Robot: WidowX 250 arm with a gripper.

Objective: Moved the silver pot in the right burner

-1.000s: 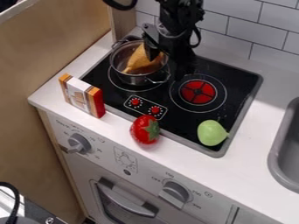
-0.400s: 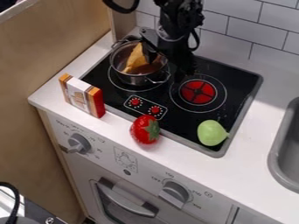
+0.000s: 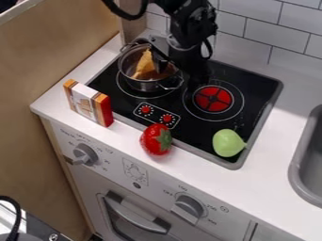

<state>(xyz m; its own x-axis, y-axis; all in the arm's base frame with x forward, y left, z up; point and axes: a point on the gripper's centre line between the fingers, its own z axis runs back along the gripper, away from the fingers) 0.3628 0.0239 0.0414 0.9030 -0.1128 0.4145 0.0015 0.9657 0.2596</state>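
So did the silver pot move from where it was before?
No. The silver pot is still sitting on the left burner, just as far from the red-centred right burner as before.

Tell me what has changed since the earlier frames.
The gripper has shifted slightly toward the picture's left at the pot, and the upper end of the tan item inside has shifted slightly left too. No grasp or release can be made out. The pot, the box, the red strawberry and the green pear stayed put.
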